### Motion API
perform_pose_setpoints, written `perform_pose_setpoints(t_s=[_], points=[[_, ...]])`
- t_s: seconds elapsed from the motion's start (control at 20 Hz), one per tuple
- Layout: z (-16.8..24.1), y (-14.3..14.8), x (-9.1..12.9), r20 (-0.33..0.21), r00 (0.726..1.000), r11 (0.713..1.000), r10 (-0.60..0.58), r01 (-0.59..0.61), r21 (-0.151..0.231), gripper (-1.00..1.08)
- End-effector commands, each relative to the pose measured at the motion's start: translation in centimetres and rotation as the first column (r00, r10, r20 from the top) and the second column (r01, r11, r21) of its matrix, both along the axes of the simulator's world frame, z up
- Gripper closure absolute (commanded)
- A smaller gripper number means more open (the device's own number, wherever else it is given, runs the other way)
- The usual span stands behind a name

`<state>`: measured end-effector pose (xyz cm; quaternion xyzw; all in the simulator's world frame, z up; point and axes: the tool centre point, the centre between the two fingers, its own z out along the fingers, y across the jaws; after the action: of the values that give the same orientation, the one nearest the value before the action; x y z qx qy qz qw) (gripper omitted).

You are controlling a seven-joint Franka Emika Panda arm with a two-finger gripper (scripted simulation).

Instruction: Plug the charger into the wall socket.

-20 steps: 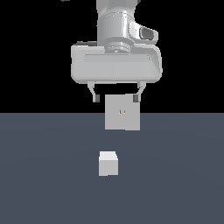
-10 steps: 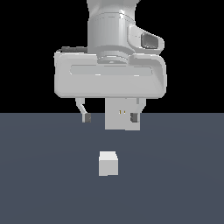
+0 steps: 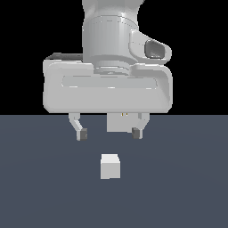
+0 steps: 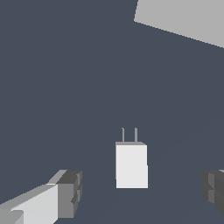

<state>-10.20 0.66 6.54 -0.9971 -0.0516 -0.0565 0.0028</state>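
Note:
The charger is a small near-white cube lying on the dark grey floor; in the wrist view the charger shows two thin prongs pointing toward the wall socket. My gripper hangs open above and slightly behind the cube, holding nothing, its dark fingertips spread wide. The wrist view shows the cube between the two pads, apart from both. The wall socket stands upright behind the hand, mostly covered by it, gold slots just visible; the wall socket appears as a grey slab at the wrist picture's edge.
The dark grey floor extends around the cube, with a black background above it. My large grey hand body fills the upper middle of the exterior view.
The hand has come down and nearer to the camera, now covering most of the socket. Its fingertips sit lower, closer to the cube. The cube has not moved.

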Motion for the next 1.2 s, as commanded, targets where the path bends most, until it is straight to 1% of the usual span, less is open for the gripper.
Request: perform_pose_setpoints(t_s=[0.0,0.45,0.9,1.15], points=[[-0.2,0.1,-0.2,0.004,1.000,1.000,0.003,-0.003,0.001,-0.92],[-0.7,0.1,-0.2,0.003,1.000,1.000,0.003,-0.003,0.001,-0.92],[-4.2,0.1,-0.2,0.003,1.000,1.000,0.003,-0.003,0.001,-0.92],[-5.3,0.1,-0.2,0.003,1.000,1.000,0.003,-0.003,0.001,-0.92]])
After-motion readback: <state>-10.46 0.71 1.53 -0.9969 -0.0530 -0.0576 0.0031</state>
